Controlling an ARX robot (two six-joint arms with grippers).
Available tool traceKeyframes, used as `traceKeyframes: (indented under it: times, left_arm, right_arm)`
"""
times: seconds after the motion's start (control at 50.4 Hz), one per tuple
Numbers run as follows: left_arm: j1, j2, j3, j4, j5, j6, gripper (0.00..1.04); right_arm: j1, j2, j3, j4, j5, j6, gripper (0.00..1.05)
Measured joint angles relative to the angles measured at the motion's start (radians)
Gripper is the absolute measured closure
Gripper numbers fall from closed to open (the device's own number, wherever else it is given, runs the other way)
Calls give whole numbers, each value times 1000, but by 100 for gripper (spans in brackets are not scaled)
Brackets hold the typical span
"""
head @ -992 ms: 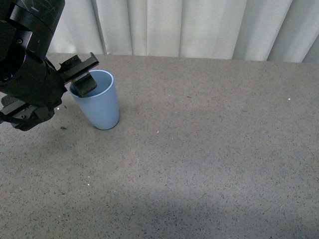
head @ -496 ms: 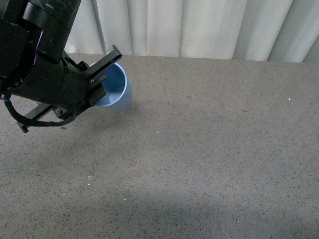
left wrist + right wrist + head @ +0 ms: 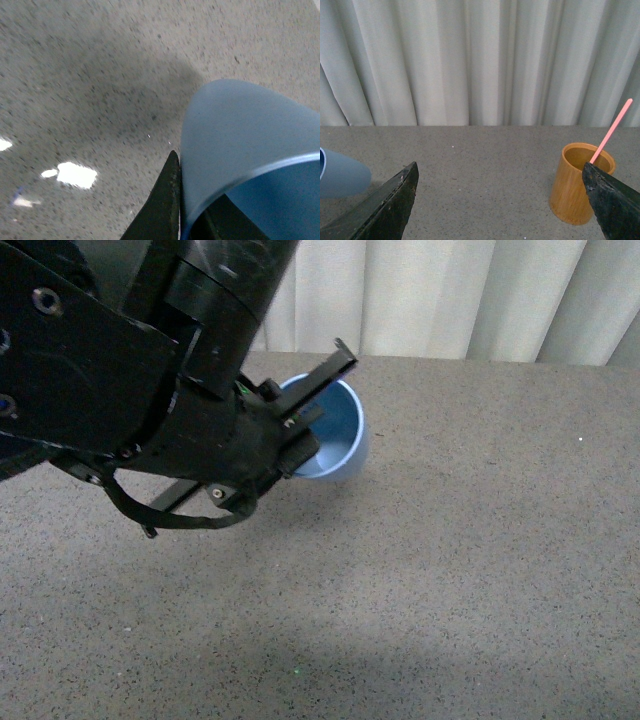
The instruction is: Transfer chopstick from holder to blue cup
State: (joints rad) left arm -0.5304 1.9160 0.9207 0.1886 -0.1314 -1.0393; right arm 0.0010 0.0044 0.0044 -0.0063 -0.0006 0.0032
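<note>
My left gripper (image 3: 318, 412) is shut on the rim of the light blue cup (image 3: 338, 430) and holds it tilted above the table, its mouth turned toward the front camera. In the left wrist view one finger (image 3: 162, 205) presses the outside of the cup's (image 3: 240, 130) wall and the other sits inside. My right gripper (image 3: 502, 210) is open and empty. In its view one salmon-pink chopstick (image 3: 612, 129) leans out of an orange-brown wooden holder (image 3: 577, 187), which stands just beyond one fingertip. The cup (image 3: 340, 175) shows at that view's edge. The right gripper is out of the front view.
The grey speckled tabletop (image 3: 450, 570) runs back to a pale pleated curtain (image 3: 450, 295). The bulky black left arm (image 3: 110, 370) fills the left part of the front view and hides the table behind it.
The left arm has lifted the blue cup off the table, carried it to the right, and tipped it so that its mouth faces the camera.
</note>
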Motion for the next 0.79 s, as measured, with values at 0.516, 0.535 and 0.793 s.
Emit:
traceKeyframes:
  times: [0.516, 0.535, 0.793]
  left_arm:
    - [-133, 109, 105, -58, -16, -89, 101]
    - [-134, 109, 106, -59, -16, -89, 101]
    - [-141, 133, 133, -90, 24, -99, 101]
  right_arm:
    - [0, 0, 0, 0, 0, 0, 9]
    - [0, 0, 0, 0, 0, 0, 9]
    - [0, 0, 0, 0, 0, 0, 9]
